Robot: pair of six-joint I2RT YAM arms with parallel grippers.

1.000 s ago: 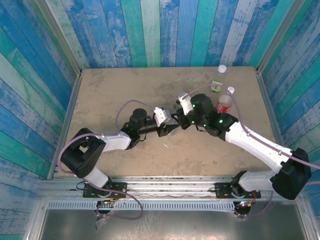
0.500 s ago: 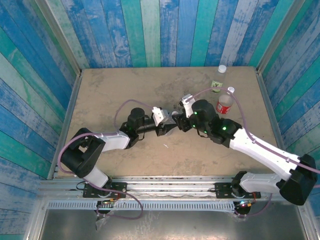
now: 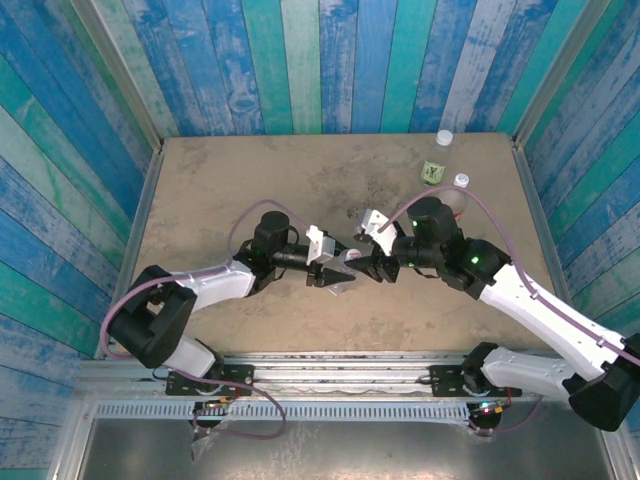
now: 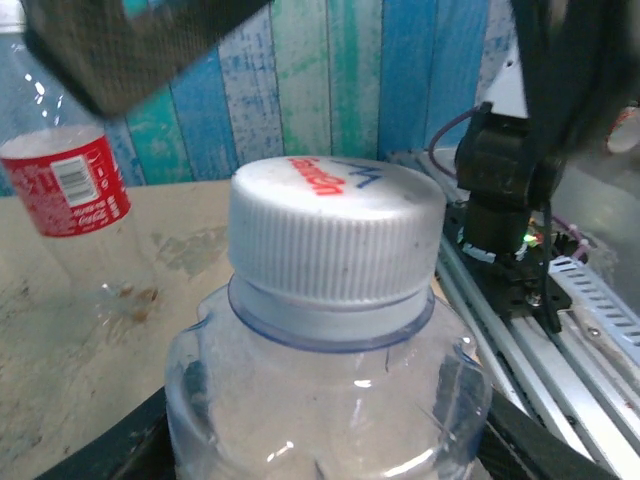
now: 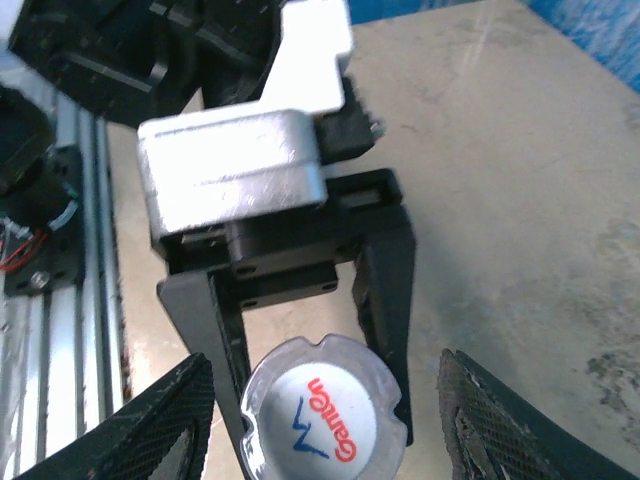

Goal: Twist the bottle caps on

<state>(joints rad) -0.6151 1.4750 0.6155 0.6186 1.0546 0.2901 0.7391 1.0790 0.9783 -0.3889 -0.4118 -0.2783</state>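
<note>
My left gripper (image 3: 335,268) is shut on the plain clear bottle (image 4: 330,400), its black fingers (image 5: 385,270) clamping the shoulder from both sides. A white ribbed bottle cap (image 4: 337,235) with red and blue print sits on that bottle's neck. My right gripper (image 5: 325,430) faces the cap (image 5: 325,425) end-on and is open, with its mesh-padded fingertips (image 5: 160,420) standing apart on either side of it. The red-labelled bottle (image 4: 70,190) stands behind, and its white cap (image 3: 461,180) peeks past my right arm. At the back stands the green-yellow-labelled bottle (image 3: 433,172), capped white (image 3: 444,137).
The metal rail (image 4: 560,330) along the table's near edge lies well in front of the held bottle. Blue plank walls (image 3: 300,60) enclose the tan table (image 3: 220,180), which has open room on its left half.
My right gripper has opened off the cap and its wrist has swung round. Both grippers, with the bottle, have drifted toward the near edge.
</note>
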